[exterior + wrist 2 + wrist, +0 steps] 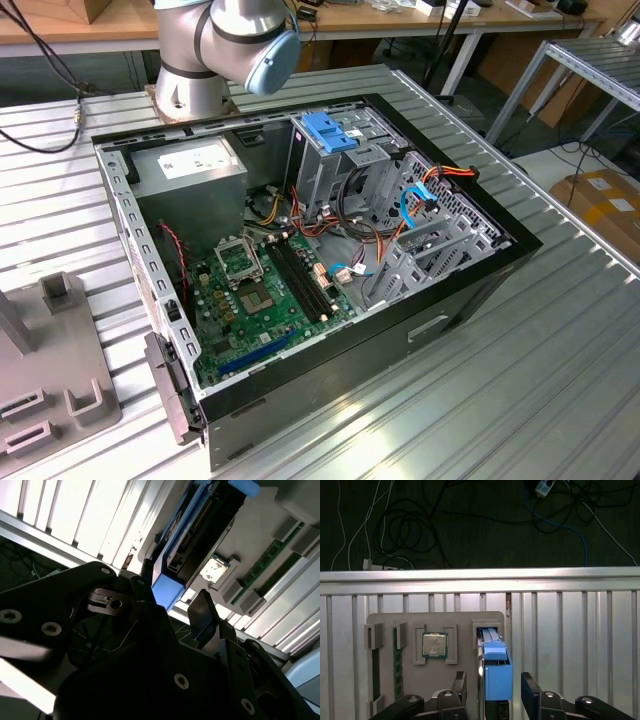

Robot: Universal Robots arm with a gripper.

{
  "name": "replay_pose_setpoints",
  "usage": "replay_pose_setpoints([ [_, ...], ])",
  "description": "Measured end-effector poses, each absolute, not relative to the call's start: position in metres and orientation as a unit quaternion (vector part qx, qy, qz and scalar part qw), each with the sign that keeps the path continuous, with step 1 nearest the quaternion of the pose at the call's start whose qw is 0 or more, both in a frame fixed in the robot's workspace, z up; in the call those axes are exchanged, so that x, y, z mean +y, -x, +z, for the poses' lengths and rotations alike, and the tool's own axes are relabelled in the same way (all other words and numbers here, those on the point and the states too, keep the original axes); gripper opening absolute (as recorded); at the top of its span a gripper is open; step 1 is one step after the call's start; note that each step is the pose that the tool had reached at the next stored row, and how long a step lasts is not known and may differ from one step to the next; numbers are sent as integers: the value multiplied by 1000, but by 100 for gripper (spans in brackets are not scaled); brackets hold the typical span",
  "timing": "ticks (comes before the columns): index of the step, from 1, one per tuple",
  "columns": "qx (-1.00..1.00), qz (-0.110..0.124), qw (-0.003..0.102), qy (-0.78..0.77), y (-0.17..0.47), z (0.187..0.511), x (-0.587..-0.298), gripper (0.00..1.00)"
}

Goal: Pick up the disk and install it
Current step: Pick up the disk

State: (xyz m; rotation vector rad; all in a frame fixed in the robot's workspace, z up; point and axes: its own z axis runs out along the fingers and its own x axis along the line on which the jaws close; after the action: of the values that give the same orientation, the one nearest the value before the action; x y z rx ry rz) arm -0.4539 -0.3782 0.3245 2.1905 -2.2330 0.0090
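My arm (pixel 215 45) was fat and round. It was shiny silver-grey, with a light blue cap (pixel 272 55) on one joint. My pincer (pixel 494 681) was black. It had two flat dark fingers (pixel 530 692) and chunky black links (pixel 600 707) dotted with small round silver screws (pixel 549 695).

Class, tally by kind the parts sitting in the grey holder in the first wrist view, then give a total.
disk in blue carrier: 1
processor chip: 1
green memory sticks: 2
Total: 4
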Motion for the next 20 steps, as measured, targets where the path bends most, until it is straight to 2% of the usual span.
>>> replay_pose_setpoints([
  [5, -708, 3, 6, -706, 455, 310, -378, 55],
  [20, -708, 3, 6, -706, 459, 309, -376, 55],
])
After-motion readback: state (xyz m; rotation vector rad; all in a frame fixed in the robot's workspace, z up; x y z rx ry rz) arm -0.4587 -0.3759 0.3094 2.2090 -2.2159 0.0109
